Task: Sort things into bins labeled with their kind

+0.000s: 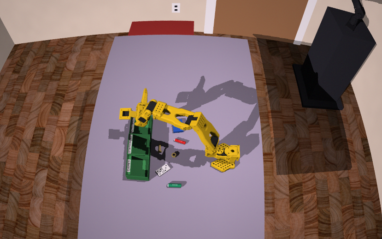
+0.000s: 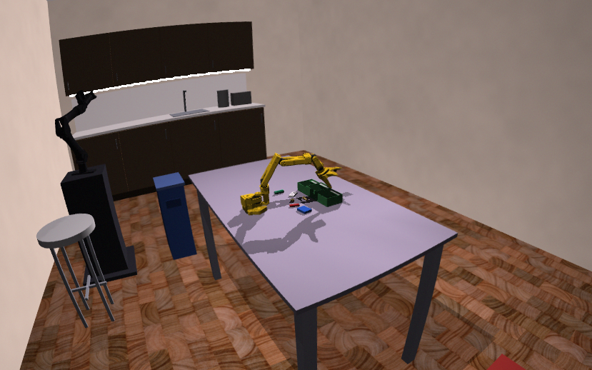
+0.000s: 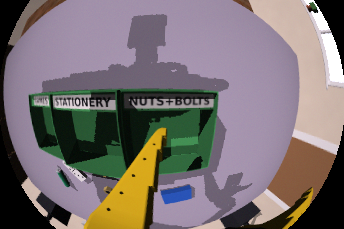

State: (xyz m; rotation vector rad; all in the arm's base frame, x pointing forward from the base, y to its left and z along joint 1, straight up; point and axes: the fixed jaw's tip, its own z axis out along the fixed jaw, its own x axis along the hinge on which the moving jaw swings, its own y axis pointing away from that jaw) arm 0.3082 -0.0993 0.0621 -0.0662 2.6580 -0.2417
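My gripper (image 2: 335, 178) (image 3: 236, 160) is open and empty above the NUTS+BOLTS bin (image 3: 214, 138). The STATIONERY bin (image 3: 119, 136) is in the middle of the green row, and the GAMES bin (image 1: 137, 178) is at its other end. No thing shows in them; parts are hidden or dark. A blue block (image 1: 177, 128) (image 2: 303, 209) (image 3: 176, 194), a red cylinder (image 1: 179, 141) (image 2: 293, 205), a small brass bolt-like piece (image 1: 159, 148), a brass nut (image 1: 173, 154), a white domino (image 1: 163, 170) (image 3: 75, 171) and a green cylinder (image 1: 174, 185) (image 2: 278, 191) (image 3: 63, 177) lie on the table.
The arm's yellow base (image 1: 223, 161) (image 2: 256, 204) stands on the lilac table (image 1: 171, 213) (image 2: 358, 248), across the loose things from the bins. Its raised links pass above the blue block in the top view. A second, black arm (image 2: 70, 133) stands on a pedestal away from the table.
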